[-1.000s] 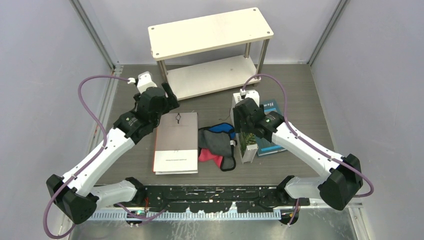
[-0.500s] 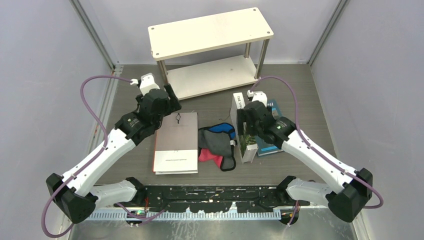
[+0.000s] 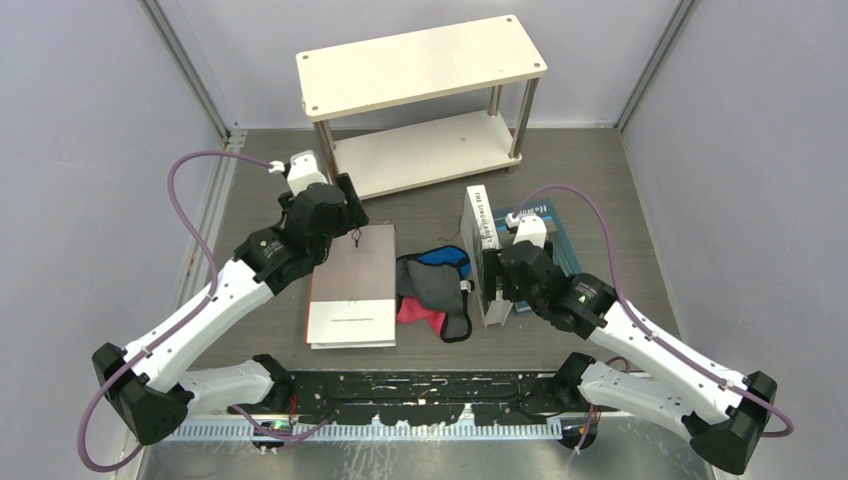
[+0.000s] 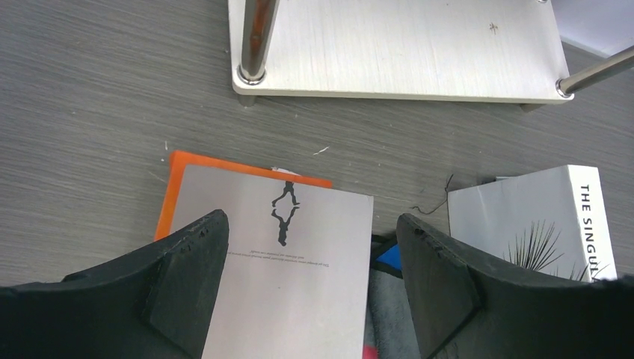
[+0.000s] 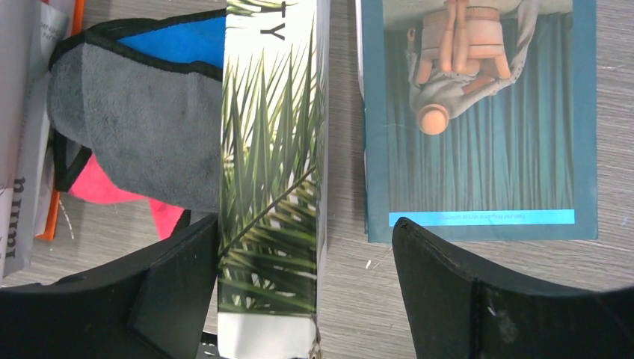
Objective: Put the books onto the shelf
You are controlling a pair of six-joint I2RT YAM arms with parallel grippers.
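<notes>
In front of the shelf (image 3: 420,60), I see my left gripper (image 4: 312,224) spread wide above the grey book (image 3: 352,270) and my right gripper (image 5: 305,224) equally wide over the on-edge white book (image 3: 480,225).

You're looking at a dark grey wood-grain tabletop (image 3: 630,180) boxed in by pale lilac-grey walls (image 3: 80,150) — silver frame posts (image 3: 188,65) run up the back corners, light even and soft.
</notes>
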